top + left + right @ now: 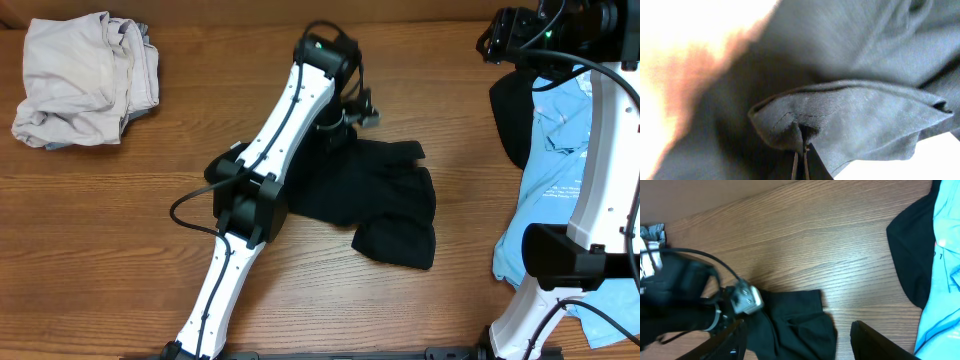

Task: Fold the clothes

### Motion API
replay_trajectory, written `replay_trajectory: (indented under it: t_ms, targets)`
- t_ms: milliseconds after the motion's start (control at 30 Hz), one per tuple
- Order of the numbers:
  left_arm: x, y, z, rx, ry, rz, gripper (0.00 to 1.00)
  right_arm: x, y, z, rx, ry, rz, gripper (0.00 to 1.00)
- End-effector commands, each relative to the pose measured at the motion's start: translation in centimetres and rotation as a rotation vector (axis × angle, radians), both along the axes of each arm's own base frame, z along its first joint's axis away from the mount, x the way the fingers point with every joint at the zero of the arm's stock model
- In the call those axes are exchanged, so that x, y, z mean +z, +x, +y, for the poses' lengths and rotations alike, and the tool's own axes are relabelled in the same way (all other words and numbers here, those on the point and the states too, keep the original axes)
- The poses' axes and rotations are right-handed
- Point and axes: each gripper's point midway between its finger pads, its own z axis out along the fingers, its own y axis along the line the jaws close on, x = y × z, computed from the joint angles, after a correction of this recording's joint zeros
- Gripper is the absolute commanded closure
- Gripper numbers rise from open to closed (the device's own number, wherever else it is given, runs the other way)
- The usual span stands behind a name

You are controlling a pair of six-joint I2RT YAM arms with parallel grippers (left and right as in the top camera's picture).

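A black garment point(385, 195) lies crumpled at the table's middle. My left gripper point(335, 128) is at the middle of its far edge and is shut on a fold of the black cloth point(850, 115); the fingertips point(801, 150) pinch the hem. My right gripper point(800, 340) is open and empty, held high above the table near the far right corner point(530, 35); in its view the black garment point(795, 325) lies below between its fingers.
A crumpled beige garment point(85, 80) lies at the far left. A light blue shirt point(560, 170) and another black garment point(512, 115) lie at the right edge, under the right arm. Bare wood lies between the piles.
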Motion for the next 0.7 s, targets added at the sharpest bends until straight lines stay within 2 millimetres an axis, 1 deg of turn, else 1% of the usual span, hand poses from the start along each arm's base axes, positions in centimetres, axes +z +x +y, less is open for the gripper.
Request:
replay_trajectory:
  t_ms: [0,33,100,133,167,200,267,333,367,500,567,667]
  targets:
    - [8.4,3.2,1.0,0.188,-0.03,-0.258,0.96,-0.1,0.1,0.1,0.009,0.006,0.003,0.33]
    - [10.4,3.8,1.2,0.225,-0.05,-0.32,0.96,-0.1,0.0,0.3,0.012,0.014,0.003,0.34]
    - [15.2,4.9,1.9,0.31,-0.104,-0.458,0.96,0.0,0.0,0.9,0.032,0.046,0.002,0.35]
    - [17.7,5.3,2.3,0.35,-0.134,-0.526,0.96,0.1,-0.1,1.4,0.045,0.066,0.001,0.36]
    - [19.7,5.4,2.7,0.381,-0.161,-0.579,0.96,0.2,-0.1,1.8,0.058,0.079,0.001,0.37]
    - [22.0,5.4,3.3,0.407,-0.191,-0.637,0.96,0.3,-0.2,2.3,0.071,0.09,0.001,0.38]
    - [25.6,5.1,4.2,0.436,-0.24,-0.723,0.96,0.3,-0.3,3.3,0.094,0.093,0.002,0.38]
    - [28.5,4.7,5.2,0.463,-0.27,-0.792,0.96,0.0,-0.5,4.5,0.123,0.094,0.015,0.38]
    - [30.4,4.3,6.1,0.481,-0.28,-0.841,0.96,-0.5,-0.8,5.6,0.149,0.093,0.032,0.38]
    - [34.1,3.7,8.4,0.535,-0.273,-0.96,0.96,-3.3,-1.9,9.0,0.234,0.086,0.13,0.38]
    - [35.2,3.6,9.2,0.556,-0.267,-0.998,0.96,-5.0,-2.8,10.6,0.289,0.074,0.188,0.38]
    - [35.5,3.9,9.9,0.576,-0.249,-1.024,0.96,-7.2,-4.0,12.7,0.351,0.049,0.259,0.38]
